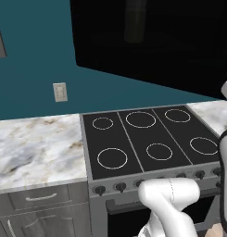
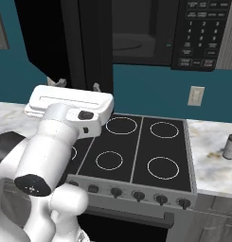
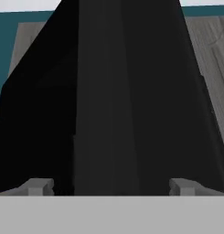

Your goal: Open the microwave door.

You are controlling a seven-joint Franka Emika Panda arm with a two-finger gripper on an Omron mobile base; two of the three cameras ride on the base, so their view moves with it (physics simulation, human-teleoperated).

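Since the microwave door [image 2: 65, 42] is already swung well out from the microwave [image 2: 150, 33], I'd say the job is mostly done and what's left is finishing the swing cleanly. From the right base camera the door hangs above the left side of the stove top [image 2: 131, 146], edge-on toward me, with the cavity and its turntable plate showing behind it and the control panel [image 2: 202, 33] on the microwave's right side. In the left base camera the door [image 1: 152, 41] is a huge glossy black slab over the far edge of the burners.

My gripper [image 2: 77, 85] sits just under the door's bottom edge, fingers spread wide, one tip on either side of the thick black door edge [image 3: 113, 105] in the hand camera. It's not pinching anything, and I can't tell whether either finger is actually touching the door.

How I'd play it: push with the inside of one finger along the door's arc, not straight sideways, so the tip doesn't slip off the bottom edge. Keep the hand at its present height too, because the stove knobs [image 2: 138, 194] and burners sit below. Off to the right, the small bottle [image 2: 229, 145] on the marble counter [image 2: 207, 165] is well clear.
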